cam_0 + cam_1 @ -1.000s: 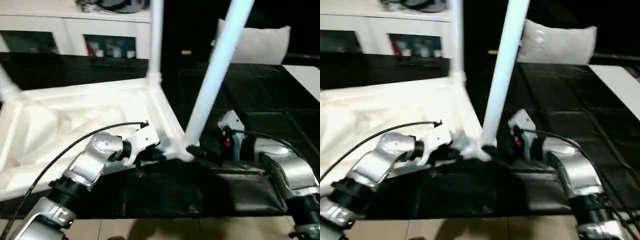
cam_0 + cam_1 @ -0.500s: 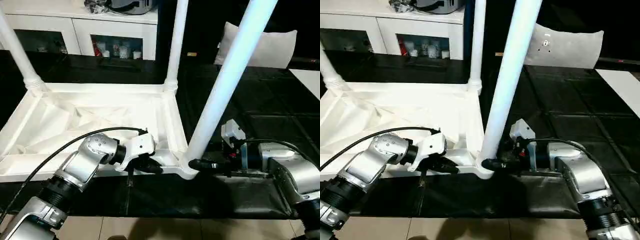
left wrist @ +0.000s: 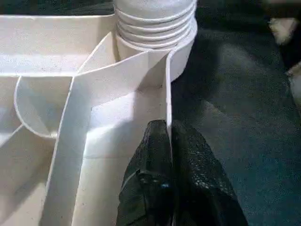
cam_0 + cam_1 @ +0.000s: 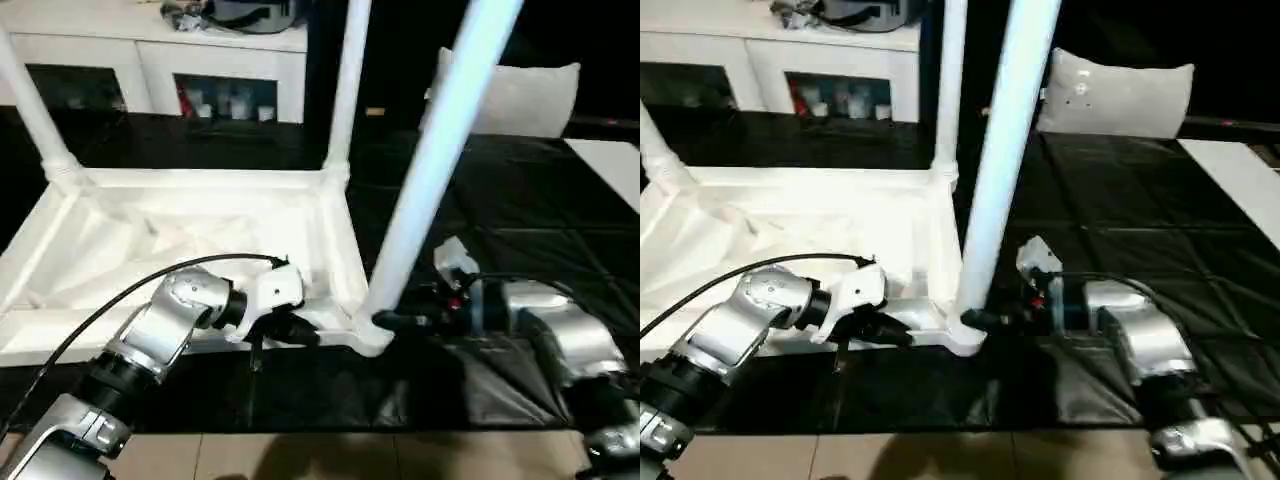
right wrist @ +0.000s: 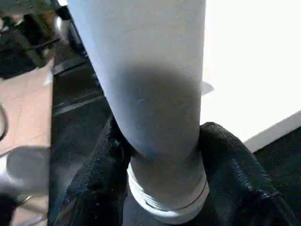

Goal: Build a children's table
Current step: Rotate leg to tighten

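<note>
White plastic is making up everything the robot is handling: the table top (image 4: 180, 240) is lying upside down on the black mat (image 4: 520, 230), ribs facing up, with legs rising from its corner sockets. Nearest the robot, the left gripper (image 3: 167, 136) is pinching the thin rim wall of the top, its two black fingers pressed together on that wall just beside the near corner socket (image 3: 157, 52). That rim is looking thin and a little flexible, so it is probably serving better for steadying than for lifting. Just to the right, the right gripper (image 5: 160, 155) is wrapping the base of the near leg (image 4: 440, 150), one black finger on each side of the tube, right above the ribbed collar where it is entering the socket. Smooth and round, the leg is likely to slip or twist in the pads, so gripping low near the collar seems wise. Hollow moulded plastic like this is probably light yet stiff. Farther off, two more legs (image 4: 345, 90) are standing at the far corners, with a white cabinet (image 4: 150, 60) and a pillow (image 4: 525, 95) beyond.
</note>
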Robot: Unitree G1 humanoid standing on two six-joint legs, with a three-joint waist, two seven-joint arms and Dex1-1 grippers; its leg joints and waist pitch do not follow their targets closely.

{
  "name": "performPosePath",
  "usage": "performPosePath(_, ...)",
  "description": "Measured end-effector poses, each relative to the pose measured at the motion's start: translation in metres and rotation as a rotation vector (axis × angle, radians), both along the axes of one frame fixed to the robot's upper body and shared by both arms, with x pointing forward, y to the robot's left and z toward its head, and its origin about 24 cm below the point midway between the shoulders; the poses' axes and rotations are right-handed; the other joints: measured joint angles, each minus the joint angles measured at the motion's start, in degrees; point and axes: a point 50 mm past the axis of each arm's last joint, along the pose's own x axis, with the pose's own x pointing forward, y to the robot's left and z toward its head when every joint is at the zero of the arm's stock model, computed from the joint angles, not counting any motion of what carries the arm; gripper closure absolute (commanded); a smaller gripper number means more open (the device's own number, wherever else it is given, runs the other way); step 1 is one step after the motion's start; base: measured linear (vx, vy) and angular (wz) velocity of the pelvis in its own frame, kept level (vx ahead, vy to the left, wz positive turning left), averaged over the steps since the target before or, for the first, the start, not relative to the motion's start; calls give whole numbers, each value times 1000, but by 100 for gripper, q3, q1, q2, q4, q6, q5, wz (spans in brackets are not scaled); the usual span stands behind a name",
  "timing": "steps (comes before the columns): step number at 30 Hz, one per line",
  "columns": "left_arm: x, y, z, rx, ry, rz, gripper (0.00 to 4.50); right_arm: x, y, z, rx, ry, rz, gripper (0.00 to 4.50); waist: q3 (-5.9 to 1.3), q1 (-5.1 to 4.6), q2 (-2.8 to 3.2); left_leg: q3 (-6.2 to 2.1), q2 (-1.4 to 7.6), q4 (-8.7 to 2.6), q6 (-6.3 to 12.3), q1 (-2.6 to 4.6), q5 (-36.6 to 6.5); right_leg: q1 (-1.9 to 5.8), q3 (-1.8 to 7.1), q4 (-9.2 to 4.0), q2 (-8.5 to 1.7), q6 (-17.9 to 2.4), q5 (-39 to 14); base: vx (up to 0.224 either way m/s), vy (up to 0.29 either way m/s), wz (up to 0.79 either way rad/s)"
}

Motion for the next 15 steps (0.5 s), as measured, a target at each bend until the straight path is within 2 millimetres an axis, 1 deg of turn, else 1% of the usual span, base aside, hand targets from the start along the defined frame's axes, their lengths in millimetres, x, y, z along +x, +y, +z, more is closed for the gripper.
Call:
performPosePath(2,4,4,-1,3,-1,92,450,10,11,-6,12,-14,-85,256,1,-120,-1,-6,1,1,-1,23,0,9,-14,-15,-2,3,-2,0,0,0)
performPosePath(4,7,2,-2,-1,-9,154,450,18,15,-7,7,-28,-151,259,1,-216,-2,-11,-1,4,-1,39,0,15,-21,-38,-5,4,-3,0,0,0)
performPosePath(5,8,-1,-3,-7,-13,185,450,21,15,-8,6,-28,-184,259,1,-245,-2,-11,-1,11,0,52,0,15,-21,-44,-6,5,-3,0,0,0)
performPosePath(7,10,-7,-5,-20,-16,227,450,25,14,-9,6,-32,-239,261,2,-295,-9,-11,-2,21,2,53,-1,16,-18,-50,-6,4,-3,0,0,0)
performPosePath(8,12,-11,-5,-33,-16,262,450,28,14,-10,9,-32,-276,261,2,-302,-9,-11,-3,24,4,54,-2,17,-15,-51,-6,4,-3,0,0,0)
performPosePath(9,16,-20,-6,-50,-18,344,450,32,14,-11,13,-29,-358,261,2,-302,-9,-11,-4,28,5,53,-3,17,-14,-52,-6,3,-2,0,0,0)
performPosePath(11,20,-34,-7,-66,-19,429,450,36,15,-12,18,-35,-467,261,3,-291,-9,-10,-8,28,6,48,-4,12,-10,-52,-6,3,-2,0,0,0)
performPosePath(13,20,-46,-7,-80,-9,463,450,33,14,-12,27,-48,-536,261,4,-279,-1,-9,-9,25,14,46,-9,12,-7,-51,-7,3,-2,0,0,0)
performPosePath(14,20,-49,-7,-85,-5,468,450,31,13,-12,29,-51,-552,261,3,-266,2,-8,-10,18,15,45,-9,12,-6,-49,-7,2,-1,0,0,0)
performPosePath(15,20,-50,-7,-88,-3,470,450,30,12,-10,31,-53,-561,226,2,-250,3,-8,-11,11,14,45,-10,9,-5,-43,-6,2,0,0,0,0)
